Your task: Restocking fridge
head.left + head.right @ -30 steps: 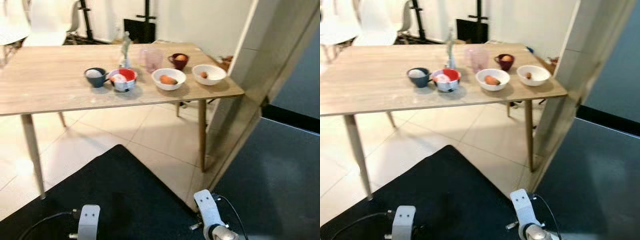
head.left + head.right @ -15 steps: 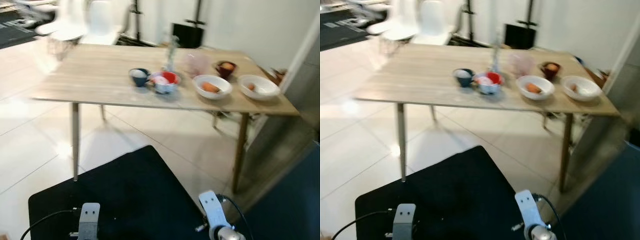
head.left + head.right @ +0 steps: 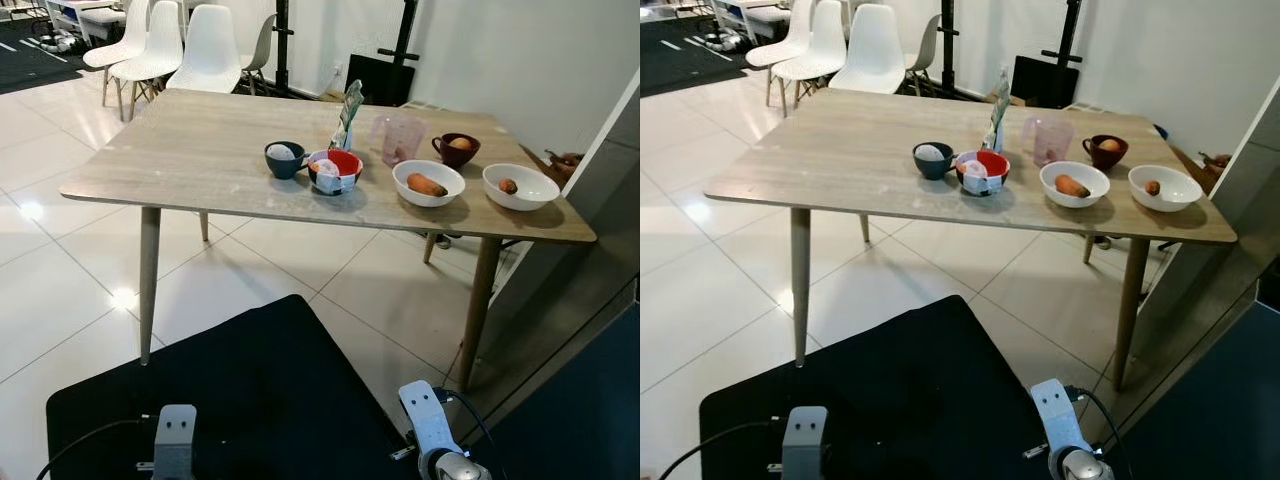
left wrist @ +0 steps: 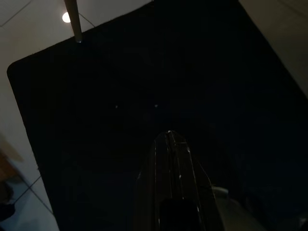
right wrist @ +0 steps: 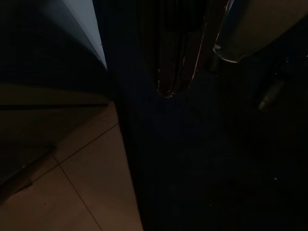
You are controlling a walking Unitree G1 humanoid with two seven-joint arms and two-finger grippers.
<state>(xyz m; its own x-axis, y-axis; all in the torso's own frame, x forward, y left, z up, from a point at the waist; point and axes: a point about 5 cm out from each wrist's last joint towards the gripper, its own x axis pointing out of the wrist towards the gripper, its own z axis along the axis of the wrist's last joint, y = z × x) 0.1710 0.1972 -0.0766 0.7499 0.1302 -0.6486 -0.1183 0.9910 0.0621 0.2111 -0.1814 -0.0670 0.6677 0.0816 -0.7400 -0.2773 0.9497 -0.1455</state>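
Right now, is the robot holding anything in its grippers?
No, nothing. The left gripper and right gripper hang low over the black mat, fingers together, far from the bowls on the table.

Worktop [image 3: 180, 150]: ahead, bowls [image 3: 428, 183] in a row on its right half.
Chairs [image 3: 210, 45]: far left, behind it.
Mat [image 3: 260, 390]: near, on floor.

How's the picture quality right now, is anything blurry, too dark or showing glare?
Both eye views are sharp and evenly lit; the wooden table and its bowls read clearly, with a small glare spot on the floor tiles. Left wrist view is very dark, the black mat barely readable. Right wrist view is dim too, with brighter floor tile.
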